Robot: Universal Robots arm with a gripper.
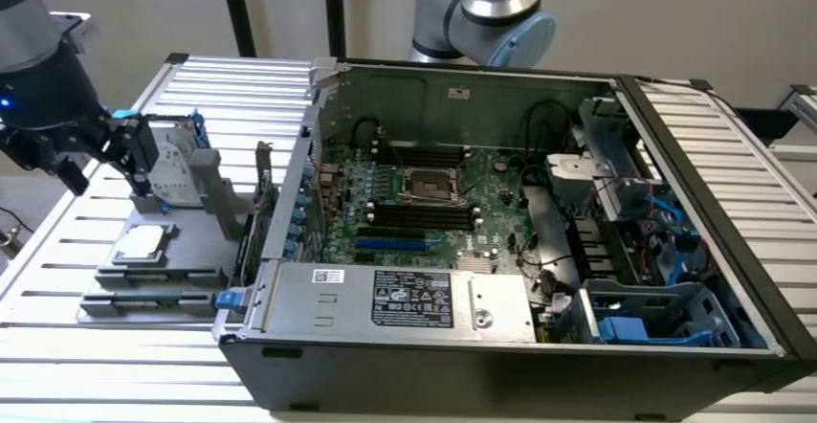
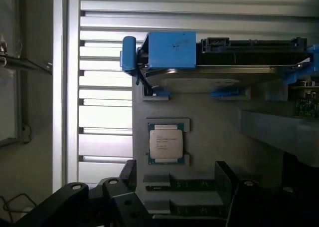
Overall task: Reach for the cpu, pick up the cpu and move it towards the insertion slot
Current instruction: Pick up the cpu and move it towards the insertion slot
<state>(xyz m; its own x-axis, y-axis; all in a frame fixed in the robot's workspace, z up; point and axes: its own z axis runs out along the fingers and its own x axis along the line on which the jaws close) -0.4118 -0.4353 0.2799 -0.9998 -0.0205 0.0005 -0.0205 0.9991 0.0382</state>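
Hovering over the exterior view's left end of the slatted aluminium table (image 1: 77, 346), the black two-finger gripper (image 1: 102, 169) is holding its jaws wide apart and is gripping nothing. The cpu (image 1: 141, 244), a small flat square chip with a shiny silver top and green edge, is lying flat in a shallow recess of the grey moulded parts holder (image 1: 205, 227), below the gripper and apart from it. In the wrist view the chip (image 2: 165, 143) is sitting ahead of the dark fingers (image 2: 124, 192), roughly in line with the gap between them, with nothing touching it. Just beside the chip on the same holder, the upright silver hard drive in its blue frame (image 1: 172, 160) is standing on edge. Green memory sticks (image 2: 182, 187) are lying in grooves on the chip's other side. The insertion slot (image 1: 428, 186), a square socket with a silver metal frame and dark centre, is sitting well apart from the chip. It is on the green motherboard (image 1: 492, 179) inside the open black computer case (image 1: 511, 366), between two banks of long black memory slots (image 1: 422, 217).
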